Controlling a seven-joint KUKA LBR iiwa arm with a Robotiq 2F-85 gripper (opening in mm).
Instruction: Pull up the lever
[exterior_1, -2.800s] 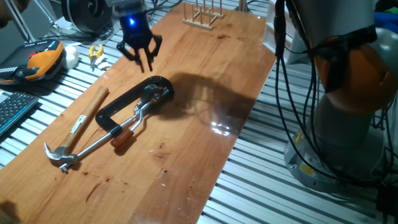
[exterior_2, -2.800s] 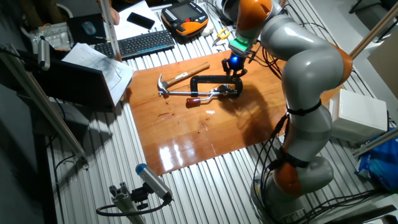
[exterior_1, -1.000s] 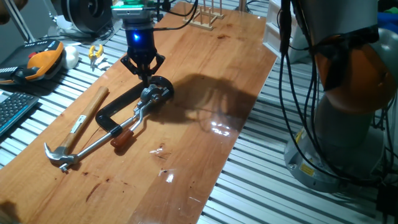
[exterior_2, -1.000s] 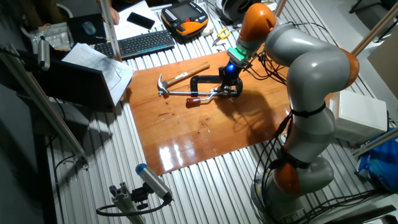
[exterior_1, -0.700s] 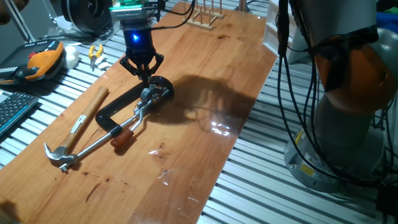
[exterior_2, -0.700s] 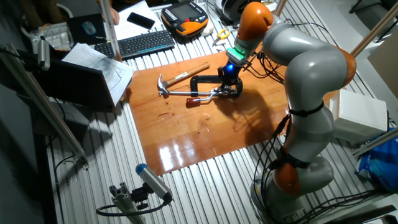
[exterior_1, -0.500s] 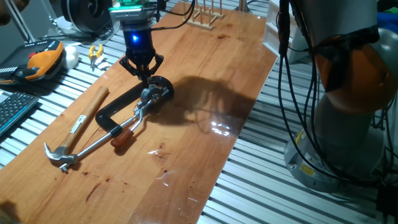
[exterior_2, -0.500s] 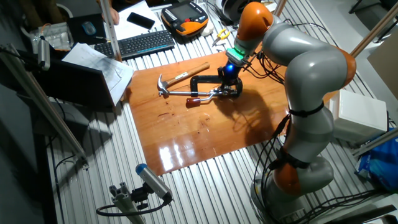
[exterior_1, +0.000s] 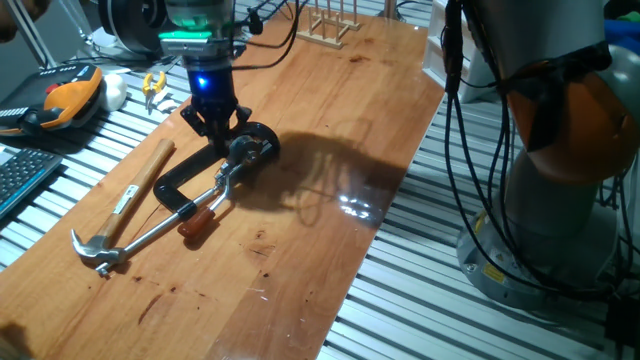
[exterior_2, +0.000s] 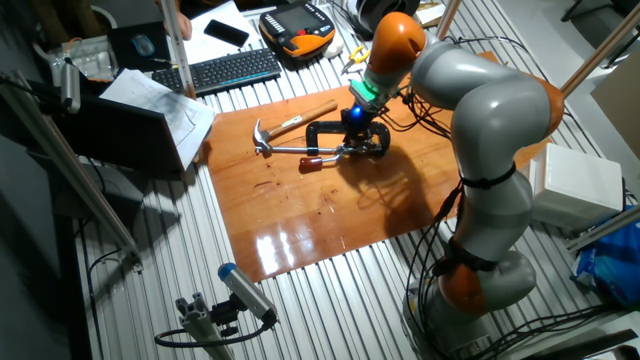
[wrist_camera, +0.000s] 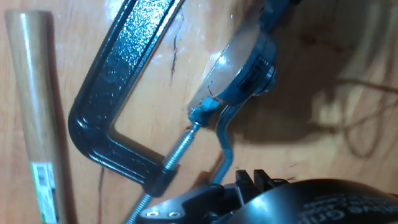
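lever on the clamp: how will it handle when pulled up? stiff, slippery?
The lever is thin bent metal, so probably stiff. Its bare shiny arm looks slippery; the reddish tip may grip better. The black clamp lies loose on the table, so it may lift or slide with the pull.

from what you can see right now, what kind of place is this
Probably a robotics lab or workshop bench: a wooden board lies on a slatted metal table, with a keyboard and an orange teach pendant beside it and a claw hammer on it.
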